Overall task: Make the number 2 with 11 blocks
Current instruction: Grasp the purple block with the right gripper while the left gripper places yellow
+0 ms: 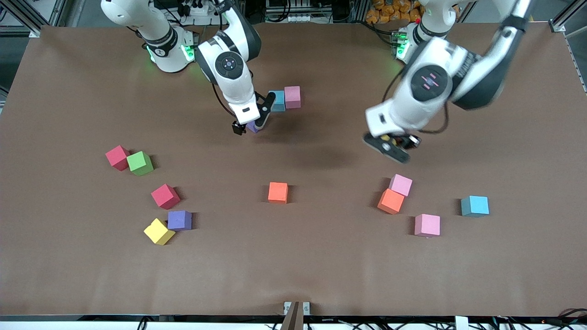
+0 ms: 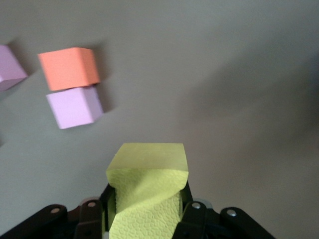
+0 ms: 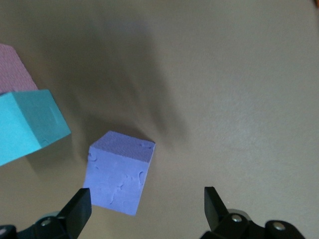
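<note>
Purple matte foam cube [image 3: 121,173] sat on the counter [image 1: 321,266] between the right gripper's [image 3: 147,206] open fingers, toward one finger; left gripper [image 2: 145,206] gripped a yellow foam cube [image 2: 147,189].

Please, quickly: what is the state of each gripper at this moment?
Left gripper: shut on a yellow block, in the air above the table.
Right gripper: open, holding nothing, low beside a purple block.

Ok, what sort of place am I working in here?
Likely a robotics lab bench: two arms mounted at one edge of a brown-covered table, cables and aluminium framing around it, and loose foam cubes as props, like the orange cube and the yellow cube gripped by the left gripper.
</note>
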Robot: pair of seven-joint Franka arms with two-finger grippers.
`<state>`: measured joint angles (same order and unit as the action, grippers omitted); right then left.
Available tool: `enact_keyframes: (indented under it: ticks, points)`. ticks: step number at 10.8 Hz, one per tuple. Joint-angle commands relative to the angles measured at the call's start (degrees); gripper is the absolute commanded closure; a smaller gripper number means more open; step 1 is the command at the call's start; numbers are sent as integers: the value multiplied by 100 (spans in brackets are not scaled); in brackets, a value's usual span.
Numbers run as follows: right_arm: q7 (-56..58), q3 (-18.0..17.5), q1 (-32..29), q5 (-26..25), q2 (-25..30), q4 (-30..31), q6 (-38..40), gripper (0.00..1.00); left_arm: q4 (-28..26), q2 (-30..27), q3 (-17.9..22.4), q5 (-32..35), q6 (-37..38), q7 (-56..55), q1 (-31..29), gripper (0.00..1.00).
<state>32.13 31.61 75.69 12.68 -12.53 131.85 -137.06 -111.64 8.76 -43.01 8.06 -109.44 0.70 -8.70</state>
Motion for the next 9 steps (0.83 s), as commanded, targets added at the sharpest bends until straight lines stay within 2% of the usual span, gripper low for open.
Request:
enact_keyframes:
  ticks: [1,3,4,6,9]
  points:
    - [-58,-32,-28,190,67,358,-451,0,-612,-349,-522,-59,-226,132,-70,67]
    - [-49,-49,16,498,5,385,-479,0,-1094,-383,-1153,-59,-594,167,-53,69]
    - [-49,-58,33,507,-21,412,-531,0,-1341,-497,-1322,-59,-779,141,-53,69]
    - [-58,-76,86,525,-109,429,-602,0,-1676,-498,-1420,-59,-1306,141,-18,68]
    - [-58,-234,113,806,-293,429,-742,0,-1783,-314,-1561,-50,-1581,246,201,71]
